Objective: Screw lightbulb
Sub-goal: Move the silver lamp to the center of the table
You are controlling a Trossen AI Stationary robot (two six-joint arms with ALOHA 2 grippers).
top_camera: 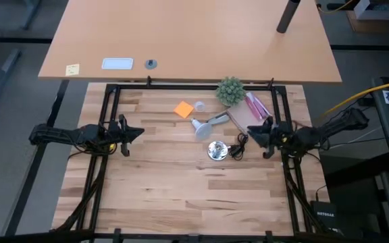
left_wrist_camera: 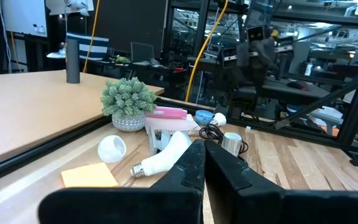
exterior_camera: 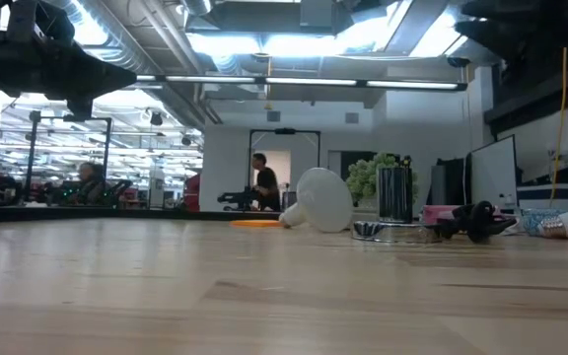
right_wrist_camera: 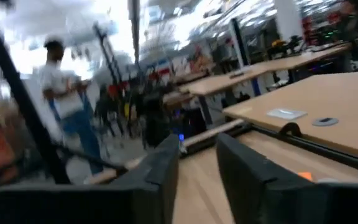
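A pale desk [top_camera: 181, 34] stands behind the wooden table [top_camera: 181, 189], under bright ceiling strip lights [exterior_camera: 264, 44].

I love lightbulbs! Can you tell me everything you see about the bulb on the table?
The lightbulb is white and frosted, with a round head, a narrowing neck and a silver screw end. It lies on its side on the wooden table, unscrewed, behind the shiny round base and apart from it. No gripper touches it.

The left end effector [left_wrist_camera: 204, 163], fingers together, faces the lightbulb [left_wrist_camera: 164, 157].
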